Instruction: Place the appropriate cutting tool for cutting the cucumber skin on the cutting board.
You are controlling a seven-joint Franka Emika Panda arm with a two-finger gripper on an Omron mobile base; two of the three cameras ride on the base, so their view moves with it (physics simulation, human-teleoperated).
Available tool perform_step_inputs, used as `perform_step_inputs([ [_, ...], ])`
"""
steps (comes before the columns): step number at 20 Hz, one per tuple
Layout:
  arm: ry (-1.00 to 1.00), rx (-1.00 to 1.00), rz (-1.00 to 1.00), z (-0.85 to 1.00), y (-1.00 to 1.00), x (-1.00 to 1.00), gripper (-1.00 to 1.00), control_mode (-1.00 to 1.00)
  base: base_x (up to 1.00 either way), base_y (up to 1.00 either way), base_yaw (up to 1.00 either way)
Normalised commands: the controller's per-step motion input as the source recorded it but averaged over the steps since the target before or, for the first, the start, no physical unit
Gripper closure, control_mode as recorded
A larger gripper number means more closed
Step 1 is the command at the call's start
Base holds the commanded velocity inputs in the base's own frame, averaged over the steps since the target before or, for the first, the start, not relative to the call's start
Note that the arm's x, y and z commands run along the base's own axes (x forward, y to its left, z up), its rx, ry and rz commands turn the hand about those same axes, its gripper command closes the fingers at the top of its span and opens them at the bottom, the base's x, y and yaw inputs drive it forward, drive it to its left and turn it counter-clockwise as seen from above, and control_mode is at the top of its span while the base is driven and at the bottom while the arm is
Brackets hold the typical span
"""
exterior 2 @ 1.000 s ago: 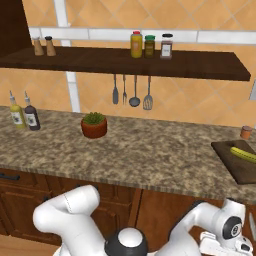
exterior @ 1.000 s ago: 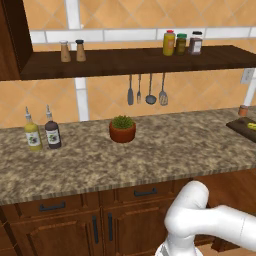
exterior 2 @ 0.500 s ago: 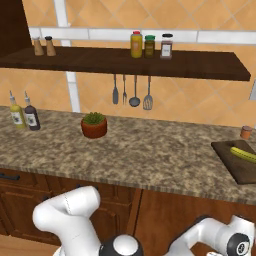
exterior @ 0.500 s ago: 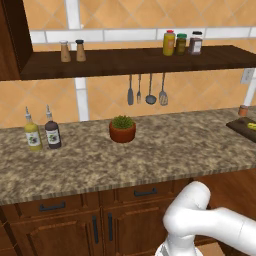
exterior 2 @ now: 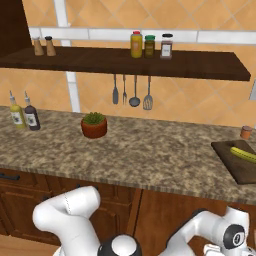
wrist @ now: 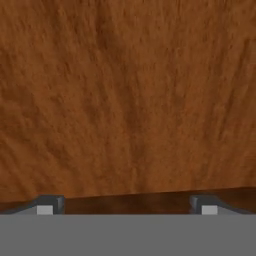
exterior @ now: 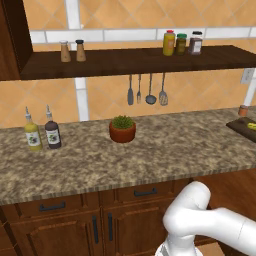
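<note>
The gripper (wrist: 127, 204) hangs low with its jaws spread wide and nothing between them, facing a brown wooden surface close ahead. Well above the jaws, on the granite counter (exterior 2: 150, 155), the cutting board (exterior 2: 239, 164) lies flat at the far right with a cucumber (exterior 2: 243, 153) on it. Farther along stands a potted plant (exterior 2: 94, 125).

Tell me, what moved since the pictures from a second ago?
The robot's arm moved, and the cabinet at the lower right opened farther. In the right base view its dark wrist end sank toward the bottom right corner. The gripper is open, facing brown wood, holding nothing. The cutting board with the cucumber, the plant pot and the two bottles stayed put.
</note>
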Motion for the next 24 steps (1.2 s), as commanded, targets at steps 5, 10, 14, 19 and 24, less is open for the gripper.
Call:
perform_step_inputs([
  [5, -0.15, 0.00, 0.03, 0.14, 0.00, 0.52, -1.00, -1.00, 0.00, 0.00, 0.00],
  [10, -0.24, 0.00, 0.00, 0.00, -0.04, 0.29, -1.00, -1.00, 0.00, 0.00, 0.00],
  [14, -0.05, 0.00, 0.00, 0.02, -0.05, 0.42, -1.00, -1.00, 0.00, 0.00, 0.00],
  [19, 0.00, 0.00, 0.00, 0.04, -0.11, 0.54, -1.00, -1.00, 0.00, 0.00, 0.00],
  [24, 0.00, 0.00, -0.02, 0.00, -0.22, 0.26, -1.00, -1.00, 0.00, 0.00, 0.00],
])
